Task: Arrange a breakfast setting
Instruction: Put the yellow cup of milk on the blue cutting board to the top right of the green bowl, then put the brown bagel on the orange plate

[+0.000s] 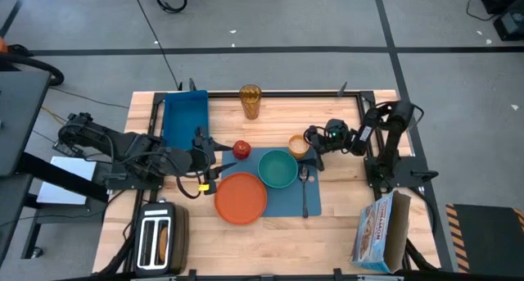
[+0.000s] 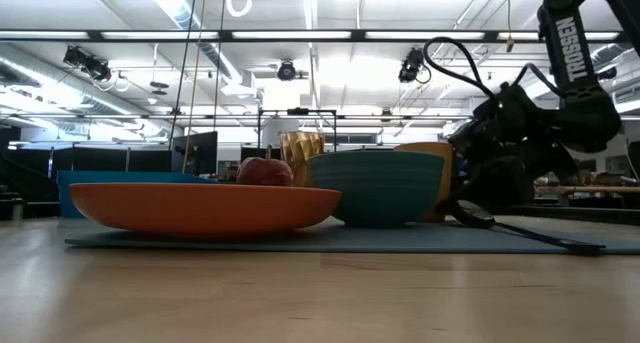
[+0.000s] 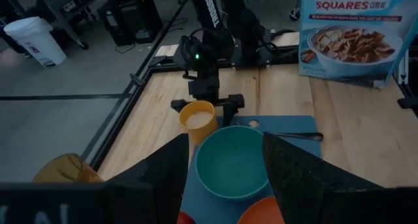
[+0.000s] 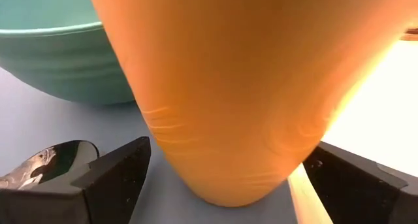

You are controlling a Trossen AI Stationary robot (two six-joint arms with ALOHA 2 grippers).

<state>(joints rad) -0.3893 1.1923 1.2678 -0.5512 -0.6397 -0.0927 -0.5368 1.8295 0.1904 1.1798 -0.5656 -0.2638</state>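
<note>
Looking straight down, the flat blue rectangular placemat (image 1: 286,201) lies mid-table with the round orange plate (image 1: 241,197) overlapping its left edge, the smaller teal bowl (image 1: 278,168) just beside the plate, and the metal spoon (image 1: 304,187) lying along the mat's right side. The red apple (image 1: 241,149) sits at the mat's far left corner, near the deep blue plastic bin (image 1: 186,119). The small orange cup (image 1: 298,146) stands at the mat's far edge, right at the tips of the right gripper (image 1: 309,147). The left gripper (image 1: 214,160) rests just left of the apple. A silver two-slot toaster (image 1: 160,237) and a cereal box (image 1: 379,232) occupy the near corners.

From table height, plate, apple, bowl and cup line up across the mat, and the right gripper (image 2: 470,163) is beside the cup (image 2: 436,178).

Past the left wrist, that arm's two dark fingers (image 3: 160,178) are about half open and hold nothing; the bowl (image 3: 232,161) shows between them, farther off.

Past the right wrist, the cup (image 4: 241,87) fills the view between two parted fingers (image 4: 114,178); the fingers flank its base with slim gaps on both sides, not clamping it. The bowl (image 4: 59,61) sits just beside the cup.
</note>
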